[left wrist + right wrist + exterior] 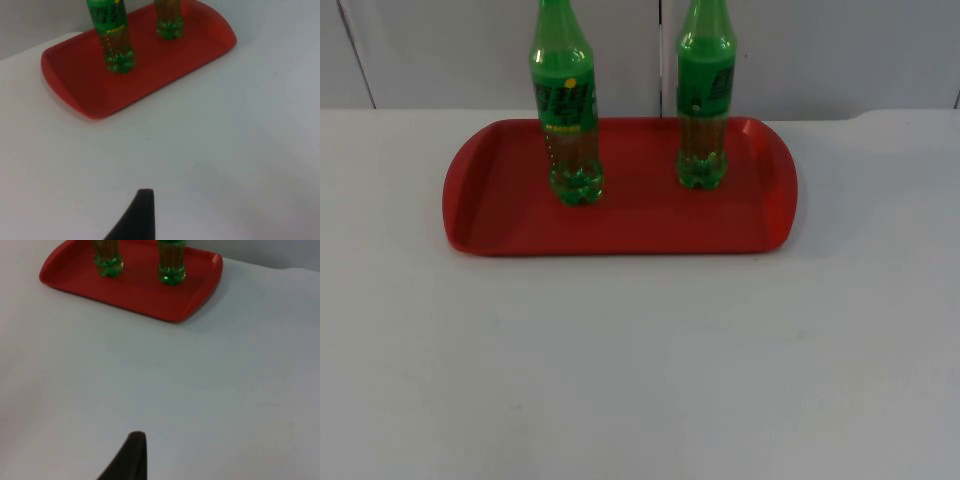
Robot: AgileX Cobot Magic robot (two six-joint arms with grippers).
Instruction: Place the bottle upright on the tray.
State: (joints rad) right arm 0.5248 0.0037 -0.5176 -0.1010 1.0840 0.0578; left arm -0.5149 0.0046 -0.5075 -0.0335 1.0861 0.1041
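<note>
I see both bottles [567,110] [704,100] upright on the red tray [490,200] by the bench's [640,380] far edge; I cannot tell either claw's state.

A white table top [640,380] (evenly lit) meets a grey partition wall [440,50].

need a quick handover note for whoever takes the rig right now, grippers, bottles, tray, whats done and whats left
Left gripper: back from the tray, above bare white table, holding nothing; one fingertip shows, open or shut not clear.
Right gripper: likewise back over the table, holding nothing, finger state not clear. Both arms wait.
Red tray: at the far side of the table, by the grey wall.
Left green bottle and right green bottle: both upright on the tray, apart from each other.
Done: bottles stand on the tray.
Left: nothing visible; no bottle lies on the table.
</note>
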